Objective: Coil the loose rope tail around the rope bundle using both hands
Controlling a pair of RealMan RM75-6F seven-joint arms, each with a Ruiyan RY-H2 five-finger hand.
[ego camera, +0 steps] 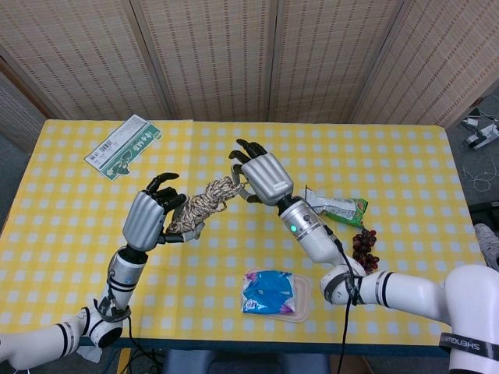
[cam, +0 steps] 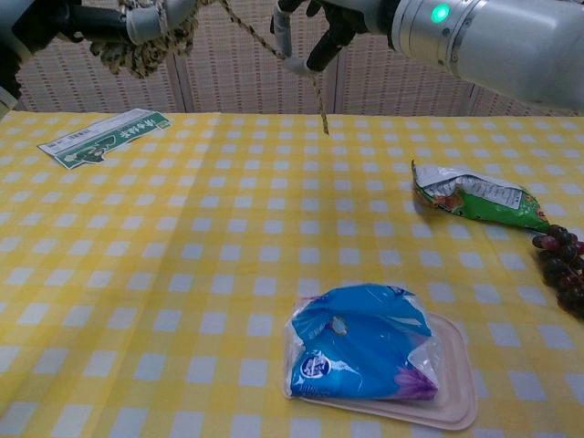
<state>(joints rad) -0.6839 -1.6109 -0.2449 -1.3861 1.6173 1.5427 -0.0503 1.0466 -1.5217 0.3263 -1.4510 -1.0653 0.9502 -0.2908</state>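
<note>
In the head view, the rope bundle [ego camera: 204, 204] is held up above the table [ego camera: 78, 234], its lower end clamped in the curled fingers of the left hand [ego camera: 150, 218]. Just right of the bundle, the right hand [ego camera: 261, 178] is closed at the bundle's upper end, where the rope tail [ego camera: 243, 185] is judged to be pinched, though the contact itself is hidden. The bundle already looks thickly wound, so the coiling is judged well advanced; tucking in the last length seems to remain. In the chest view, the rope tail [cam: 318, 91] is seen dangling from the fingers of the right hand [cam: 315, 23], right of the bundle [cam: 146, 36], which is gripped by the left hand [cam: 91, 20] at the top edge. The table is covered by a yellow checked cloth; woven screens [ego camera: 234, 54] are seen behind the bundle.
</note>
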